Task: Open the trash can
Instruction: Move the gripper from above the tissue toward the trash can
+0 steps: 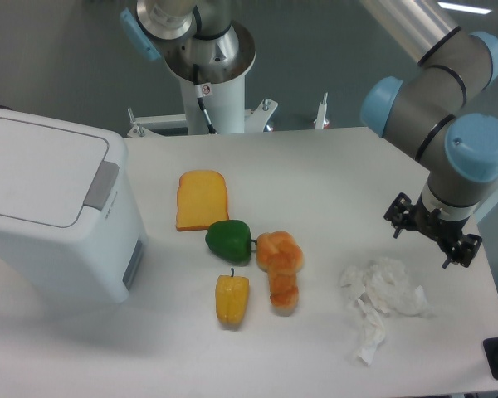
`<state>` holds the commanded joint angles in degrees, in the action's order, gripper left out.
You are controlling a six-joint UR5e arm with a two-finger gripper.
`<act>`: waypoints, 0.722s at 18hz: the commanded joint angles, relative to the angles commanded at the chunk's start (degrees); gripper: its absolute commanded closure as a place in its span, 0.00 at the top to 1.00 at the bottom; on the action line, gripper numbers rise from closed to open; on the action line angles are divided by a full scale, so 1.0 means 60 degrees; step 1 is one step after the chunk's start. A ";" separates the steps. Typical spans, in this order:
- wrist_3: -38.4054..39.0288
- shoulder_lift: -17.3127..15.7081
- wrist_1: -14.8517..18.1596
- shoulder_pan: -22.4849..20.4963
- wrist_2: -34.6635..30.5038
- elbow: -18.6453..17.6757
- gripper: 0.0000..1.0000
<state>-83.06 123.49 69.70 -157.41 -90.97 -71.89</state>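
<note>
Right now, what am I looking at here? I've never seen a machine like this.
This is one picture from a fixed camera looking down at a white table. The grey and blue jointed thing on the right is a robot arm; its black two-fingered hand hangs above the table, holding nothing. On the left stands a big white trash can with its lid shut, which the arm is meant to open. In the middle lie a toast slice, a green pepper, a yellow pepper and a bun. Crumpled tissue lies under the hand.
</note>
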 joint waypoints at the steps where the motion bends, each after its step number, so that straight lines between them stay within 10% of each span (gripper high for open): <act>1: 0.0000 0.0000 0.0000 0.0000 0.0000 0.0000 1.00; 13: 0.1186 -0.1009 -0.0337 0.0863 0.0088 -0.1215 1.00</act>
<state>-75.94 117.43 67.67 -152.24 -90.44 -79.19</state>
